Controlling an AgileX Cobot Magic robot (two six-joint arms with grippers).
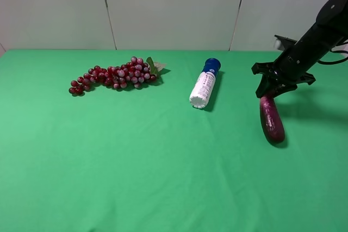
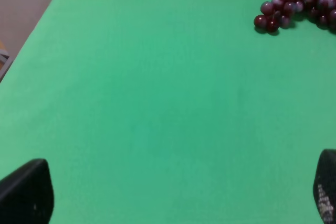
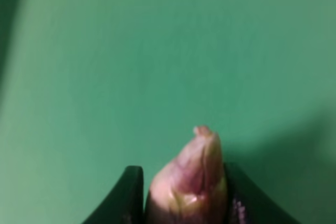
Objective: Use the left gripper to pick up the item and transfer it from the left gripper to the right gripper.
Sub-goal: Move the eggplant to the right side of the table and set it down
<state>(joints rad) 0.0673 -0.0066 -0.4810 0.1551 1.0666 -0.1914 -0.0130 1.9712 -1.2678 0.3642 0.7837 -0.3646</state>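
The dark purple eggplant [image 1: 272, 120] hangs tilted from my right gripper [image 1: 267, 95], which is shut on its pale stem end. Its lower tip is at or just above the green cloth; I cannot tell whether it touches. In the right wrist view the stem end [image 3: 191, 182] sits between the two dark fingers [image 3: 131, 195]. My left gripper [image 2: 176, 190] is open and empty, with its fingertips [image 2: 26, 192] wide apart over bare cloth. The left arm is out of the exterior high view.
A red grape bunch [image 1: 114, 75] lies at the back left and also shows in the left wrist view [image 2: 299, 3]. A white bottle with a blue cap [image 1: 204, 84] lies at the back centre. The green table [image 1: 163, 177] ends at its left edge [image 2: 31, 35].
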